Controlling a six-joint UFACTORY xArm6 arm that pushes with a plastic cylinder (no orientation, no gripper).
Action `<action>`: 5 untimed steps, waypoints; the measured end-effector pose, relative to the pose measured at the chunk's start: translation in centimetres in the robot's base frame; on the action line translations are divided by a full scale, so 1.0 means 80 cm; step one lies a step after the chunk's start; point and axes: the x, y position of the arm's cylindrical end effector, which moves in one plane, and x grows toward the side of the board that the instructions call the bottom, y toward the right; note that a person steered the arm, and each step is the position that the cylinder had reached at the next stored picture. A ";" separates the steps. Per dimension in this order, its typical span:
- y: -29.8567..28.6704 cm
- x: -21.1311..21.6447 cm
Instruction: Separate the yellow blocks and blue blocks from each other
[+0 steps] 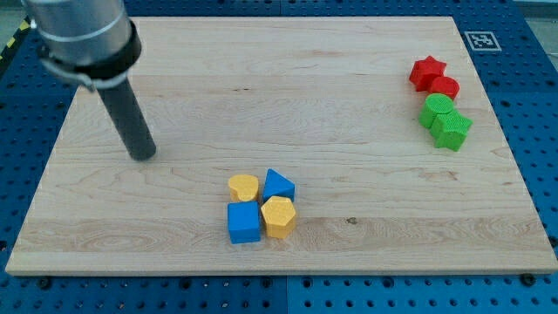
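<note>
Across the wooden table (366,96), the largest thing in view is my arm's dark rod, coming down from the view's top left. It carries no end effector that opens or closes; it ends in my tip (142,157), which rests bare on the wood, touching no block.

From my tip the task's cluster lies toward four o'clock, well apart, near the table's bottom middle. Four blocks sit packed together there, touching or nearly so, in a checkerboard: a blue cube (244,222) at the cluster's seven o'clock, a yellow hexagonal block (279,216) at five o'clock, a blue wedge-like block (278,185) at one o'clock and a yellow heart-shaped block (243,187) at eleven o'clock. Like colours sit diagonally, so no straight sweep would part them cleanly, I judge; the yellow heart faces my tip most nearly, and a push on it from this side would probably drive it into the rest.

Far off at the table's two o'clock corner sit a red star block (427,72), a red rounded block (445,86), a green rounded block (437,110) and a green star-like block (452,130), bunched in a short line, no part of this job.
</note>
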 end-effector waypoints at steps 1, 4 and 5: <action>0.029 0.049; 0.142 0.074; 0.222 0.074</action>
